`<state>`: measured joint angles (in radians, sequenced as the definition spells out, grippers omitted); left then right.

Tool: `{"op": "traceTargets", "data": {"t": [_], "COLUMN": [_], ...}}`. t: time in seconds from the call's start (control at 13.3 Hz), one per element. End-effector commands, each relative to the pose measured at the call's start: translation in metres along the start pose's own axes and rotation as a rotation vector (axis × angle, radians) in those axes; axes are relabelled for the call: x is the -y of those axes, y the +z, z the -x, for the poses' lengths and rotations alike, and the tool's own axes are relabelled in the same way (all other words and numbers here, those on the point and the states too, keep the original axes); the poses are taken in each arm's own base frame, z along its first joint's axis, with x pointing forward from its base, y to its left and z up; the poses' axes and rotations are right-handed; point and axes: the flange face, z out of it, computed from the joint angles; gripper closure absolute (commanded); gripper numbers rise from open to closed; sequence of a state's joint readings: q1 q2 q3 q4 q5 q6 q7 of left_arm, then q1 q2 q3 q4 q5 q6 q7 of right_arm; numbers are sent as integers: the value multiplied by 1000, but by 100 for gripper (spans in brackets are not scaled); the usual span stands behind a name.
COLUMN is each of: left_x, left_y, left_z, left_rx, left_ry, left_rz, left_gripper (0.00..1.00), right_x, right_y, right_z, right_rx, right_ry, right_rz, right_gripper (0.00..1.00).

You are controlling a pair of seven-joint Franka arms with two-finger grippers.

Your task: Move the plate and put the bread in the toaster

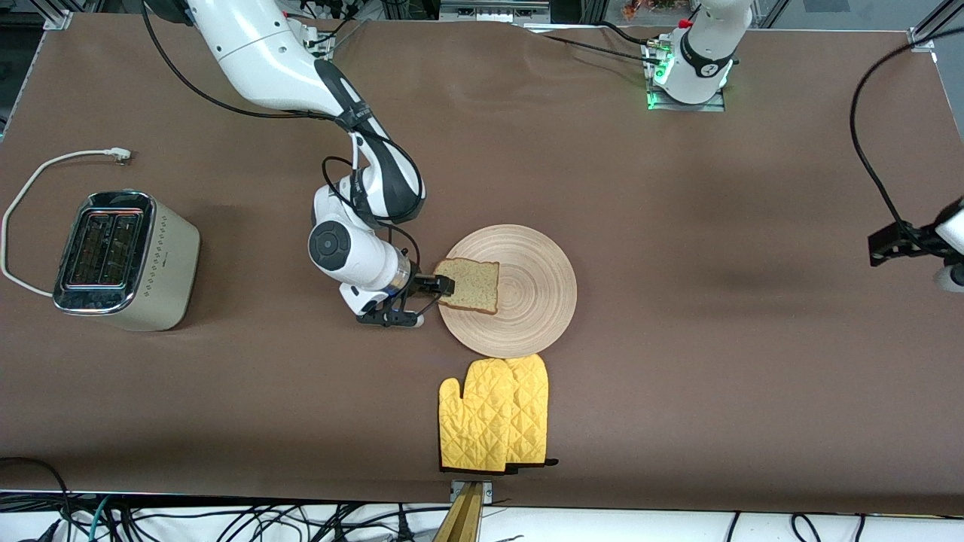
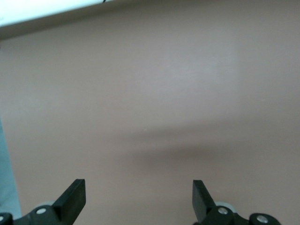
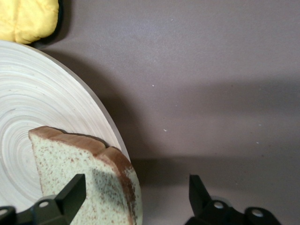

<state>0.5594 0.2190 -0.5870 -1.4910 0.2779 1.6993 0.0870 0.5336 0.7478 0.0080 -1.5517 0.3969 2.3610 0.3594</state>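
Front view shows the bread (image 1: 471, 284), one pale speckled slice with brown crust, lying flat on the plate (image 1: 527, 301), its crust overhanging the rim toward the right arm's end of the table (image 1: 678, 226). I judge it light, soft and easily crushed, so I should take it gently across the crusted edge, where it is firmest. My right gripper (image 1: 444, 286) sits above that overhanging edge; in the right wrist view its jaws stand apart with one finger over the slice and the other over bare table, not yet clamped. The wooden plate looks stiff and smooth, so the bread could slide. Yellow oven mitts (image 1: 493, 414) touch the plate's rim on the side nearer the front camera. The toaster (image 1: 124, 260) stands well apart at the right arm's end, open table between. My left gripper (image 2: 138, 199) is moving fast, high over bare table, jaws apart.
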Motion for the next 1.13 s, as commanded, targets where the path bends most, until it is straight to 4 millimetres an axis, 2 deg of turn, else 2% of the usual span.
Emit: {"op": "traceTargets", "data": {"t": [0.0,0.08,0.23,0.38,0.45,0.53,0.6,0.68,1.05], "left_x": [-13,-16,-45,-59,-61,-63,-62,-61,-52], "left_y": [-22,-22,-24,-23,-23,-23,-22,-23,-26], "left_z": [26,32,51,62,62,62,61,60,52], "left_rx": [35,40,45,23,28,30,32,28,14], "left_ry": [-51,-78,-58,-65,-112,-135,-136,-137,-153], "left_rz": [100,171,180,168,171,170,167,161,172], "left_gripper": [0,0,0,0,0,0,0,0,0], "right_x": [7,9,13,13,14,14,14,15,19], "right_y": [0,-1,-1,-2,-1,-1,-1,-1,0], "right_z": [-1,0,2,2,3,3,3,4,7], "right_rx": [-8,-8,-8,-4,-4,-4,-3,-1,4], "right_ry": [12,7,-4,-6,-8,-8,-10,-12,-24], "right_rz": [-20,-22,-23,-22,-22,-22,-20,-22,-25], "right_gripper": [16,19,24,40,45,46,55,58,88]}}
